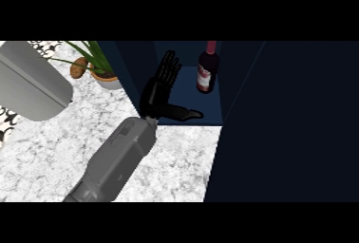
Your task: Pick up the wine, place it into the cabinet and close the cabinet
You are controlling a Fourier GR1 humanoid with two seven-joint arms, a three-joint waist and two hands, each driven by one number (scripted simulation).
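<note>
Wine bottle upright at cabinet back, already placed. Left hand beside it, fingers straight, holding nothing. Door apparently not yet closed. Right hand unseen.

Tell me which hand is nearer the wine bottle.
Left. The left hand is open just left of the wine bottle, at the cabinet opening, apart from it; the right hand shows nowhere.

One wine bottle, one plant, one hand
</note>
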